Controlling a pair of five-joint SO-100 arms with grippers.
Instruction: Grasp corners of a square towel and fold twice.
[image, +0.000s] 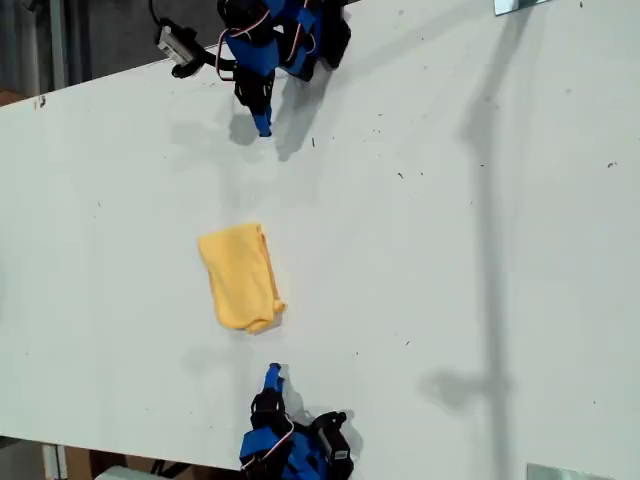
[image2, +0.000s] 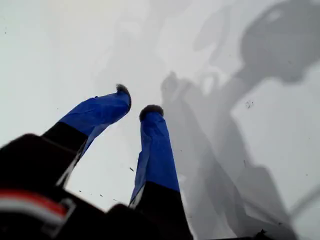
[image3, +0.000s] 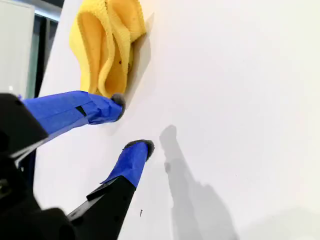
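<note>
A broad white table (image: 450, 260), lightly speckled and crossed by long grey shadows, fills the exterior view; its far edge runs diagonally across that view's upper left, and its near edge cuts off at the lower left. The towel (image: 241, 277) lies folded into a small oblong, left of centre in the exterior view, between the two arms and touching neither, with bare table all round it. One end of the bundle looks bunched, and its corners are tucked into the folds where I cannot make them out.

My second gripper (image3: 132, 122) hangs near the towel's end, jaws moderately parted and holding nothing; the cloth sits just past one blue fingertip, and contact is unclear. My first gripper (image2: 136, 101) is slightly parted over bare table, empty. In the exterior view the lower arm is the one with my second gripper, the upper arm the one with my first.
</note>
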